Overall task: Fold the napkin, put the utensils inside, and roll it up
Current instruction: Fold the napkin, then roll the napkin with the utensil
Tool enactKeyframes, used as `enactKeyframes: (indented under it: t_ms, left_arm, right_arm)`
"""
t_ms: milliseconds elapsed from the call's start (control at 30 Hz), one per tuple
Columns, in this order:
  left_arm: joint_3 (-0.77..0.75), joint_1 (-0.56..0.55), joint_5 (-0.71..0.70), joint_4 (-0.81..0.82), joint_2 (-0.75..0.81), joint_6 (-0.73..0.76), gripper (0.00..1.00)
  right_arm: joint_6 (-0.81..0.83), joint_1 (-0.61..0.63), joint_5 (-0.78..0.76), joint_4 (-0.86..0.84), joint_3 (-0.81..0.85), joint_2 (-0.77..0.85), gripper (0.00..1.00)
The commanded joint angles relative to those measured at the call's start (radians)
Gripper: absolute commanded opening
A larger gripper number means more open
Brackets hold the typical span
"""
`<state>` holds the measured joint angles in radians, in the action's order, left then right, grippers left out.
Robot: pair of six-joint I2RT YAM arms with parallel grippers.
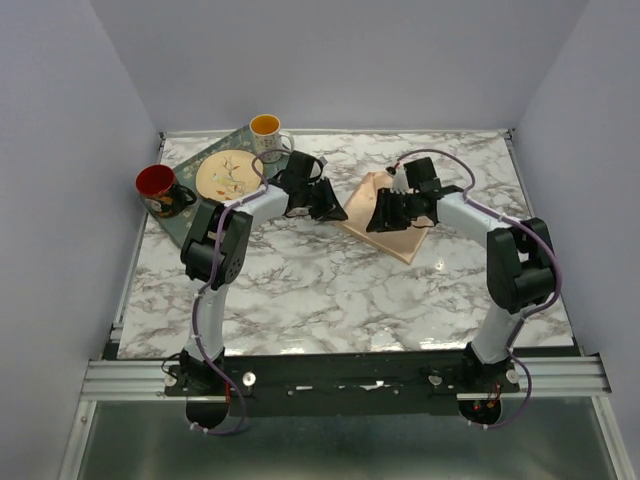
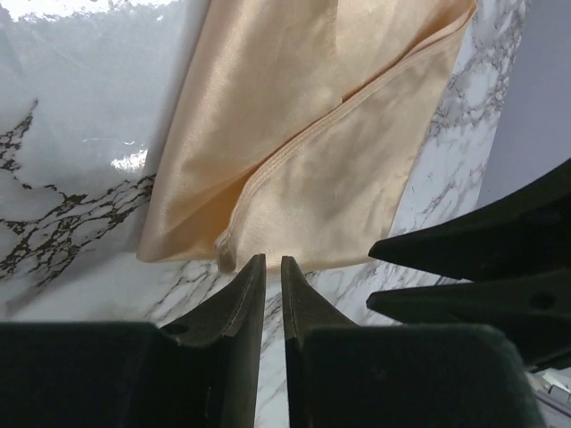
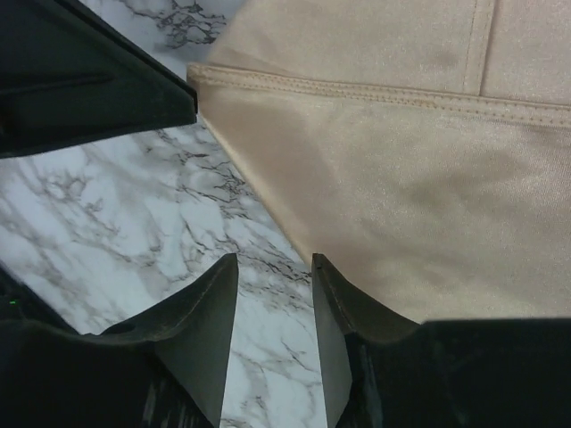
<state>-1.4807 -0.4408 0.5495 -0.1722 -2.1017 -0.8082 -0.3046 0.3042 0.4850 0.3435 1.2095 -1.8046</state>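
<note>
Where the overhead view looks down on a marble table (image 1: 330, 290), two black-and-white arms reach inward to a peach napkin (image 1: 402, 243) lying flat. The left gripper (image 1: 332, 207) sits just off the cloth's left corner and the right gripper (image 1: 378, 218) is at its edge. A floral plate (image 1: 228, 175), a yellow mug (image 1: 265, 128) and a red mug (image 1: 157, 184) lie well to the left of the left fingers, and no utensils can be made out. In the left wrist view, the left gripper (image 2: 272, 266) has its fingers drawn narrow with a thin empty slit between them. The hemmed corner of the folded napkin (image 2: 339, 178) lies just beyond the tips, and the other gripper's fingers are off to their right. In the right wrist view, the right gripper (image 3: 274, 260) stands moderately wide and holds nothing, with bare marble between its fingers. The napkin (image 3: 401, 178) edge is touching or just under the right-hand finger; which cannot be told. As a judgement, the narrow left fingers may close short of the corner, or catch only one layer, which would drag the fold open. The two grippers are also near enough to each other to collide
</note>
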Motion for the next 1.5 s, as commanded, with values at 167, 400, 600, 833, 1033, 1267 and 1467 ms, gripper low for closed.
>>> enactKeyframes:
  t_ms: [167, 400, 600, 833, 1033, 1267, 1467]
  left_arm:
    - [-0.069, 0.001, -0.040, -0.053, -0.063, 0.056, 0.21]
    - [-0.084, 0.017, -0.072, -0.090, -0.078, 0.073, 0.20]
    - [-0.066, 0.065, -0.123, -0.096, 0.052, 0.076, 0.29]
    - [-0.041, 0.083, -0.097, -0.124, 0.181, 0.069, 0.35]
    - [0.022, 0.085, -0.079, -0.087, 0.230, 0.061, 0.35]
    - [0.076, 0.085, -0.056, -0.052, 0.259, 0.046, 0.35]
    - [0.091, 0.091, -0.059, -0.039, 0.287, 0.032, 0.34]
  right_arm:
    - [0.297, 0.220, -0.476, 0.135, 0.068, 0.008, 0.57]
    - [0.496, 0.314, -0.733, 0.143, 0.096, -0.018, 0.64]
    - [0.568, 0.343, -0.731, 0.146, 0.091, -0.025, 0.65]
    - [0.605, 0.371, -0.772, 0.153, 0.102, -0.065, 0.64]
    - [0.611, 0.375, -0.752, 0.175, 0.128, -0.094, 0.58]
    - [0.613, 0.374, -0.715, 0.186, 0.137, -0.121, 0.49]
    - [0.627, 0.374, -0.706, 0.181, 0.133, -0.134, 0.47]
